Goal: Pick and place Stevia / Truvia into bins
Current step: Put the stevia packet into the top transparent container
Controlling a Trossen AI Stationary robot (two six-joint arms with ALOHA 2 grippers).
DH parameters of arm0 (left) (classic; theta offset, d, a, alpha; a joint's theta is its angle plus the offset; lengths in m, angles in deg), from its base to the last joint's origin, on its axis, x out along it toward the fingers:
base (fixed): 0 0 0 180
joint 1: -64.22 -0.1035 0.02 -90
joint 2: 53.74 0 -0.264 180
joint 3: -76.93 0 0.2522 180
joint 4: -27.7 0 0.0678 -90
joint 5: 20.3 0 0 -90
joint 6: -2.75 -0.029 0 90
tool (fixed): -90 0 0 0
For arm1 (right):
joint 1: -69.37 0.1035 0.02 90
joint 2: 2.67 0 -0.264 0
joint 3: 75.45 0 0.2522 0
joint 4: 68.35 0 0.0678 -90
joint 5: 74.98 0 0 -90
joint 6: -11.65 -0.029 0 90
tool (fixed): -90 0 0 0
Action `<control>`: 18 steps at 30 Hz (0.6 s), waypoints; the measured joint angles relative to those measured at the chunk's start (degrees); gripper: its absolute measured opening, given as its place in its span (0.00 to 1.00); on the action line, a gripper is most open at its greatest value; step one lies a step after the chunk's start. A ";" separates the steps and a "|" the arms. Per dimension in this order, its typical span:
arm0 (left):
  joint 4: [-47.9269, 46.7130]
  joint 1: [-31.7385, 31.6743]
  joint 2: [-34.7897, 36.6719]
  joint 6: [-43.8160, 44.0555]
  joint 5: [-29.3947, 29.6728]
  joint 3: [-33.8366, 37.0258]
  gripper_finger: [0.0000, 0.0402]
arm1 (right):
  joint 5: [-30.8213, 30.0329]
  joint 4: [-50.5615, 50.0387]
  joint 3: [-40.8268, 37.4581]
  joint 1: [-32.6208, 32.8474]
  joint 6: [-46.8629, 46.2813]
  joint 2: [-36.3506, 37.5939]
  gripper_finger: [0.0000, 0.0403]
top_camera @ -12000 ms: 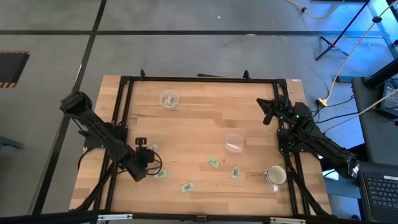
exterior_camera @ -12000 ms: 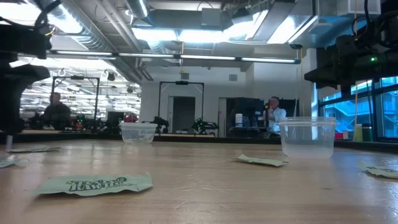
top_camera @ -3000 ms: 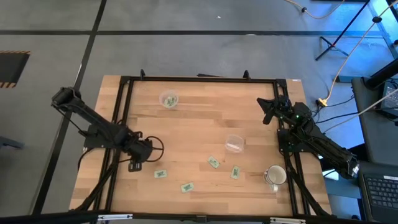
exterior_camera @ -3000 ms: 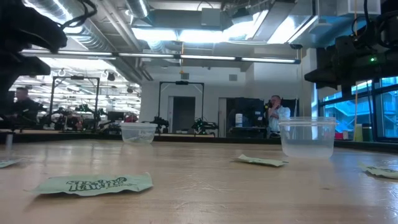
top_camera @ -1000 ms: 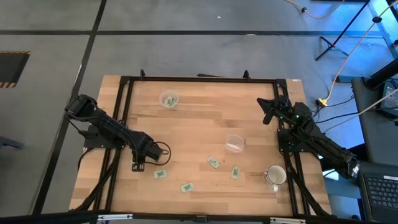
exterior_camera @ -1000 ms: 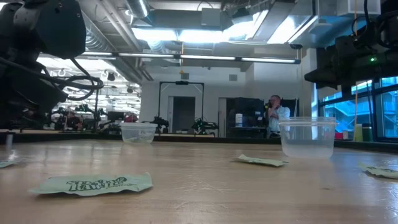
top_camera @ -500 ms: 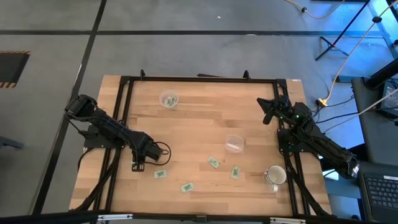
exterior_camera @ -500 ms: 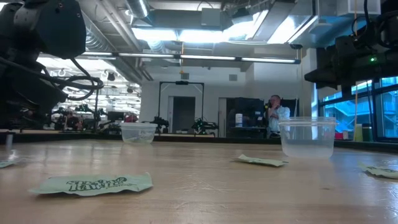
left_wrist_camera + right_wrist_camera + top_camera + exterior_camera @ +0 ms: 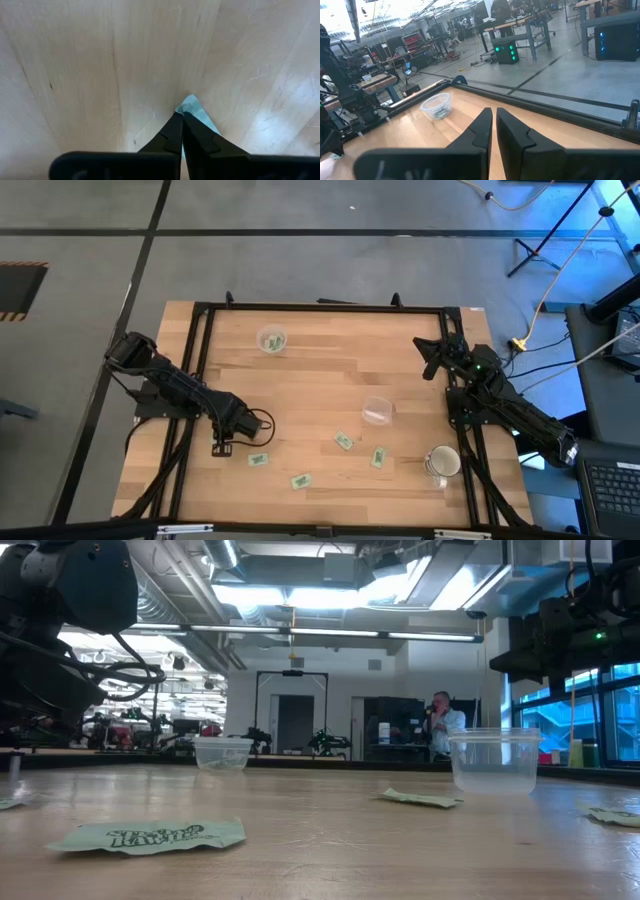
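On the table's left side your left gripper [image 9: 180, 116] has its fingers pinched on a green packet [image 9: 197, 112], while the right gripper [image 9: 494, 116] waits, fingers together, at the right edge. You've got some packets in the far cup [image 9: 271, 340]; the middle cup [image 9: 376, 411] looks empty, and four more lie loose near the front. You can read "Stevia in the Raw" on the nearest one [image 9: 150, 835]

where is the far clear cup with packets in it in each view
High view: far clear cup, upper left of the table.
Low view: left of centre, at the table's far edge.
Left wrist view: not in it.
Right wrist view: left of centre.
Shared landmark: the black frame rail behind it, also in the right wrist view.
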 joint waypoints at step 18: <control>-0.26 0.00 0.00 0.02 0.01 0.00 0.01 | 0.00 0.00 -0.01 -0.01 0.00 0.01 0.07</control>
